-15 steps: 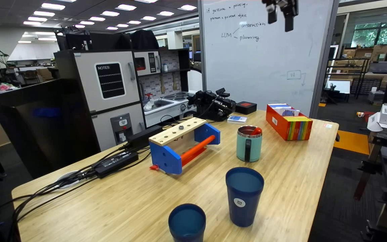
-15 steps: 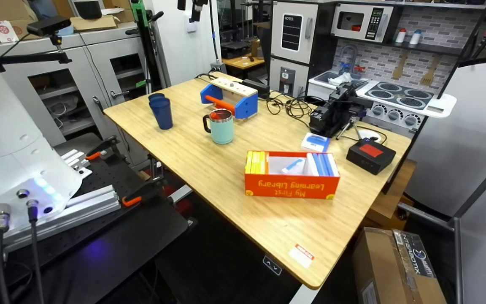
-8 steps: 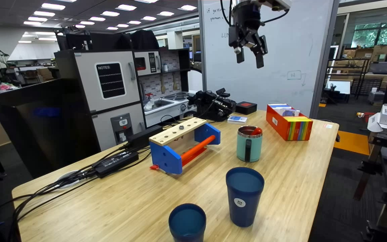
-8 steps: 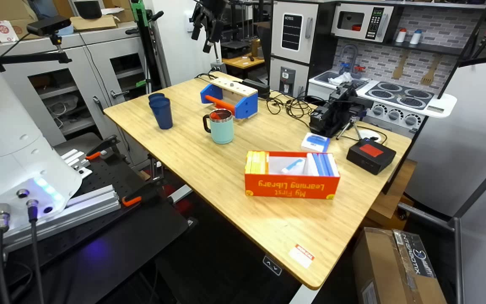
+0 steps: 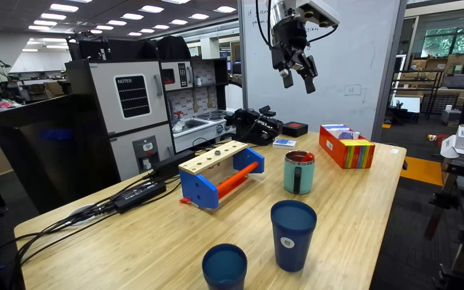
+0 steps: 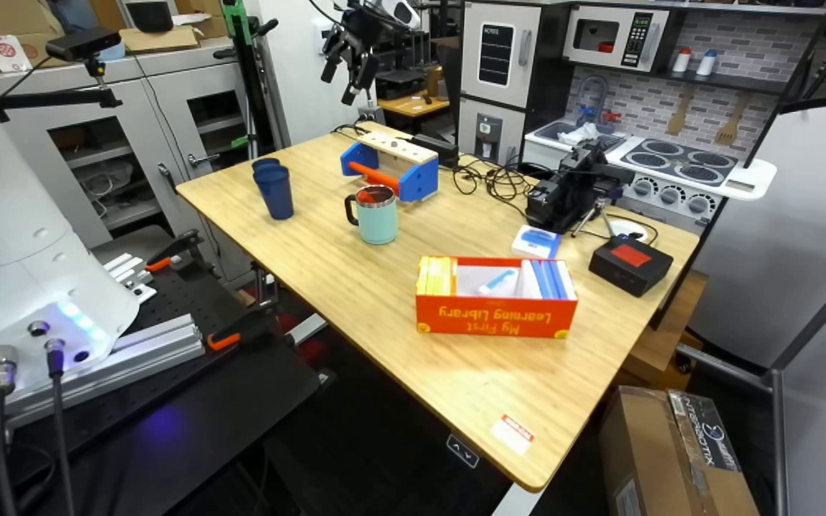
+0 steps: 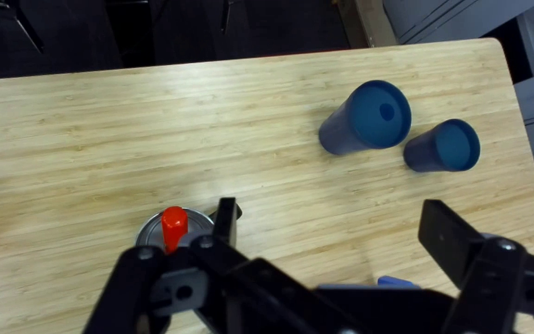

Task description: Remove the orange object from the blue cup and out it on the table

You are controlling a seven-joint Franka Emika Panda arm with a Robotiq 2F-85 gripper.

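Note:
The teal cup (image 5: 306, 177) stands upright on the wood table (image 5: 344, 209). It also shows in an exterior view (image 6: 378, 222) and from above in the wrist view (image 7: 150, 236). The slim red-orange object (image 5: 307, 157) leans in the cup, its tip at the rim; it also shows in an exterior view (image 6: 366, 196) and in the wrist view (image 7: 174, 225). My gripper (image 5: 299, 83) is open and empty, high above the table (image 6: 339, 84). In the wrist view its fingers (image 7: 330, 206) are wide apart, the cup lying left of the gap, its lower part hidden by the left finger.
Two navy cups (image 5: 294, 237) (image 5: 224, 268) stand near the cup. The blue-and-orange block holder (image 5: 199, 187) is beside it. An orange-red box of books (image 6: 495, 315), a small white pack (image 6: 536, 242), black devices (image 6: 630, 265) and cables (image 5: 107, 209) are also on the table.
My gripper has come down and into fuller view, fast at first and then slowly. In an exterior view it also shifted left. The cup and the orange object have not moved.

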